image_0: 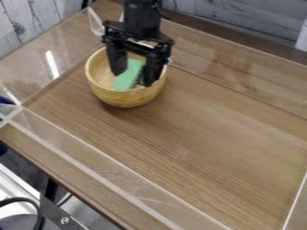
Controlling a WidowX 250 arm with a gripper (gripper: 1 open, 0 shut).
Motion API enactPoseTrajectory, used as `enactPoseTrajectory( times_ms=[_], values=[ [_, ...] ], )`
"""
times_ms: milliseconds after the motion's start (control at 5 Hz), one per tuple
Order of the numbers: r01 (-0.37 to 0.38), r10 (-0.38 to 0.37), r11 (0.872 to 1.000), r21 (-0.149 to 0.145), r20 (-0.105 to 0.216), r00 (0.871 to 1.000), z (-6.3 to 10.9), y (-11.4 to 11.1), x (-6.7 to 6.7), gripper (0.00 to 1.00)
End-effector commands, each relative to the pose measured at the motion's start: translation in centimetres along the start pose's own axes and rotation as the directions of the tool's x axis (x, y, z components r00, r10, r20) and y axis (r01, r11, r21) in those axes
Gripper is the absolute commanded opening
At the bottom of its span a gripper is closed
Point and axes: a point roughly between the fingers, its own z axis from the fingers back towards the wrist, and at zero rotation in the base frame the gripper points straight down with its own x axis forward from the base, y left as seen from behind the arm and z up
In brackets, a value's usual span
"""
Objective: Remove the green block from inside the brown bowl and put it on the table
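While the claw [135,70] hangs over the brown bowl [106,92], pointing straight down, its two black fingers [118,61] stand wide apart and hold nothing. The green block [129,75] lies inside the bowl and shows between the fingers; whether they touch it I cannot tell. The bowl stands on the table [192,135] near the far left corner. A small clear folded piece [96,22] sits just behind the bowl, close to the far edge.
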Motion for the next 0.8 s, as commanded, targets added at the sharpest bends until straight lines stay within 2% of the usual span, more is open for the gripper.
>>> enactPoseTrajectory(
  times_ms=[0, 400, 600],
  values=[
    [-0.031, 0.031, 1.0, -0.004, 0.076, 0.997, 1.1, 1.3, 0.5, 1.0],
    [-0.059, 0.058, 0.998, 0.004, 0.068, 0.996, -0.8, 2.2, 2.0, 1.0],
    [-0.061, 0.061, 0.998, 0.002, 0.075, 0.995, -1.6, 2.5, 2.8, 1.0]
  ],
)
